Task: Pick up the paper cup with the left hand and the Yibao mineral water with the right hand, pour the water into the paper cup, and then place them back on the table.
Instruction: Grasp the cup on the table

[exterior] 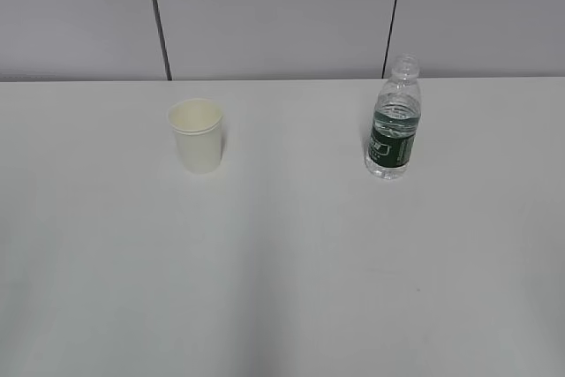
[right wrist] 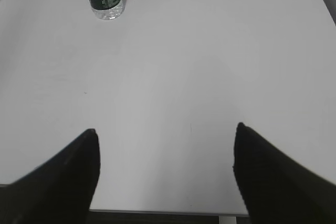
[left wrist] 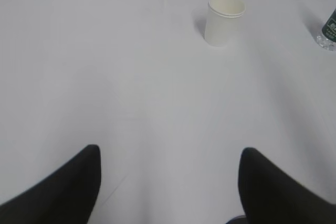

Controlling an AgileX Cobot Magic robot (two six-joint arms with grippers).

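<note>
- The paper cup [exterior: 197, 135] is standing upright left of centre in the exterior view, and the Yibao mineral water [exterior: 393, 121] is standing right of centre, well apart from it; neither is being touched.
- The left pincer [left wrist: 168, 182] is showing 2 dark fingers spread wide at the bottom of its frame, holding nothing; the right pincer [right wrist: 165, 169] is likewise gaping wide and empty.
- Likely risks: the cup is looking light, so an off-centre squeeze could be crushing or tipping it.
- The bottle is carrying no cap, so a knock or an early tilt could be spilling water onto the bench [exterior: 282, 289].
- Nothing is standing between either pincer and its target; only grey wall panels [exterior: 274, 11] are running along the top.
</note>
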